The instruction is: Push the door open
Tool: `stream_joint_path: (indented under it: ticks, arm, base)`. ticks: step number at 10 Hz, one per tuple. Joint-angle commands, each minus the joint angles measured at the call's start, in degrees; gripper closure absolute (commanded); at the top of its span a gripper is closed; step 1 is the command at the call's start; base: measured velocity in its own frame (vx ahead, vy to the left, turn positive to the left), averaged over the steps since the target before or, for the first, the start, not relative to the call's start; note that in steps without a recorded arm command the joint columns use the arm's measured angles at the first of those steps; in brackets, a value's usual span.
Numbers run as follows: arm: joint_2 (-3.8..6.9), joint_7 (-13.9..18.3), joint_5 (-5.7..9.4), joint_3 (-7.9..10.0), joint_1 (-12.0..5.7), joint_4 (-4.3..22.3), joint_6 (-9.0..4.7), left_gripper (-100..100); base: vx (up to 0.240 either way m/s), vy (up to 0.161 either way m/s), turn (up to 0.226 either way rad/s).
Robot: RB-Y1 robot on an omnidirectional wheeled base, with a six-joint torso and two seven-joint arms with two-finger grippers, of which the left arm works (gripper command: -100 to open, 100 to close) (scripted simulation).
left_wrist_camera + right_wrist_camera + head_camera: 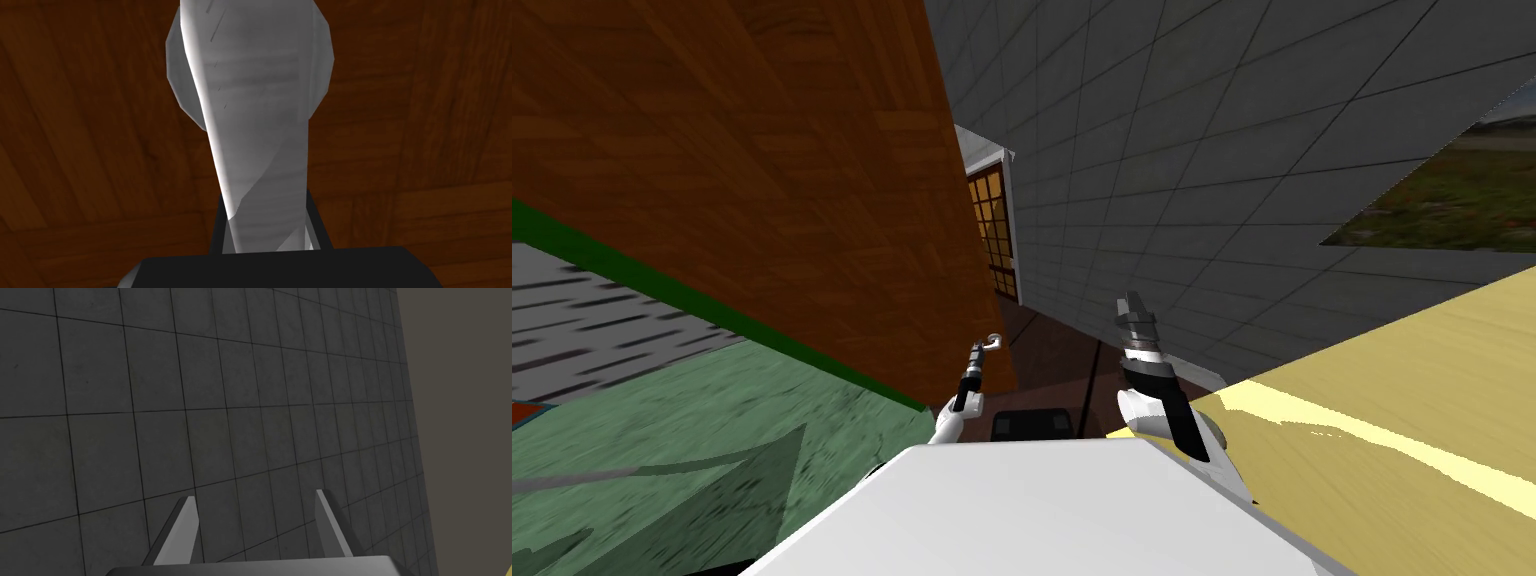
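A brown wooden door (762, 180) stands close on my left and runs up and away from me. Its grey lever handle (995, 341) sits at the door's near edge. My left gripper (980, 356) reaches up to that handle. In the left wrist view the lever (260, 150) comes down from its round rose against the wood (90, 150) into the left gripper (267, 225), whose fingers sit tight against its sides, shut on it. My right gripper (1134, 305) is raised to the right of the handle; its fingers stand open (255, 513), facing a dark tiled wall.
A dark grey tiled wall (1212, 150) runs along the right of a narrow passage with a dark floor (1052, 350). At its far end is a glazed door with amber panes (992, 225). A yellow surface (1412, 420) lies at right, a green one (712, 440) at left.
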Motion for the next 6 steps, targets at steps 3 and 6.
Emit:
stream_joint_path:
  ticks: [3,6]
  arm:
    - [0.58,-1.12,1.05,2.21,-0.23,-0.41,-0.33,100]
    - [-0.34,-2.5,2.04,4.18,-0.24,-0.4,-0.38,100]
  base:
    - [0.151,-0.05,0.077]
    - [0.172,-0.077,0.09]
